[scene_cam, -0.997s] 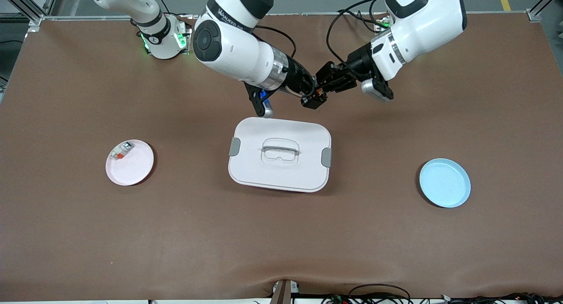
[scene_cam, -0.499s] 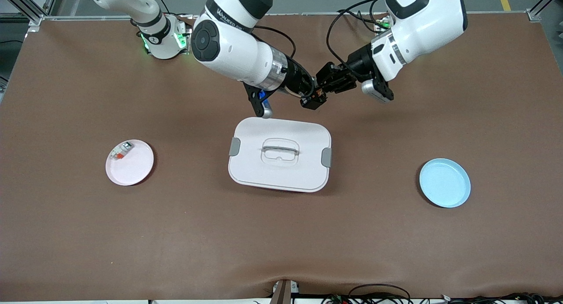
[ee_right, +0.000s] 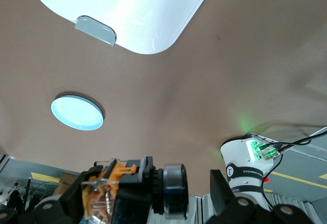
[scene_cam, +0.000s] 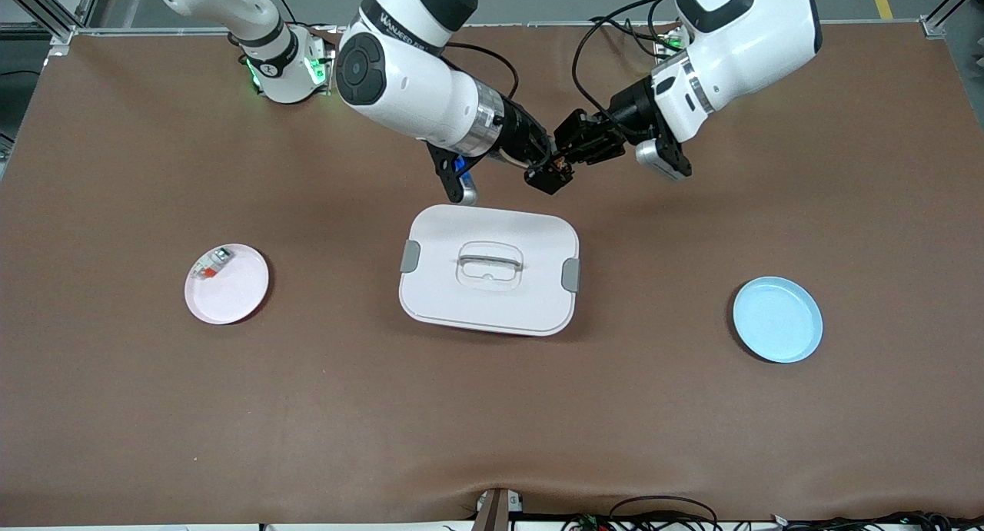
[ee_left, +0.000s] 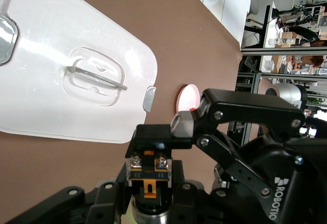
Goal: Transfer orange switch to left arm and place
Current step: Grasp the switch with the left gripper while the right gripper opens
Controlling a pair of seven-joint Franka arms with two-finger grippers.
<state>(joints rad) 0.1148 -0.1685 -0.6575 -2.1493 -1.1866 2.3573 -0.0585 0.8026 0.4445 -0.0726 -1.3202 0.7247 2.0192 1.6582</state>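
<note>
The orange switch (scene_cam: 549,176), a small black block with orange markings, hangs in the air between the two grippers, over the bare mat beside the white box (scene_cam: 489,268). My left gripper (scene_cam: 567,160) is shut on it; the left wrist view shows the switch (ee_left: 150,162) clamped between its jaws. My right gripper (scene_cam: 536,165) meets it from the other end and stands open. In the right wrist view a gap separates one finger (ee_right: 223,191) from the switch's silver ring end (ee_right: 173,191).
The box (ee_left: 61,70) has its lid on, with grey latches on two sides. A pink plate (scene_cam: 227,283) holding a whitish-grey part (scene_cam: 211,263) lies toward the right arm's end. A blue plate (scene_cam: 777,320) lies toward the left arm's end.
Both arms stay almost where they were, with the switch between the grippers. The left arm has edged slightly toward its own end of the table.
</note>
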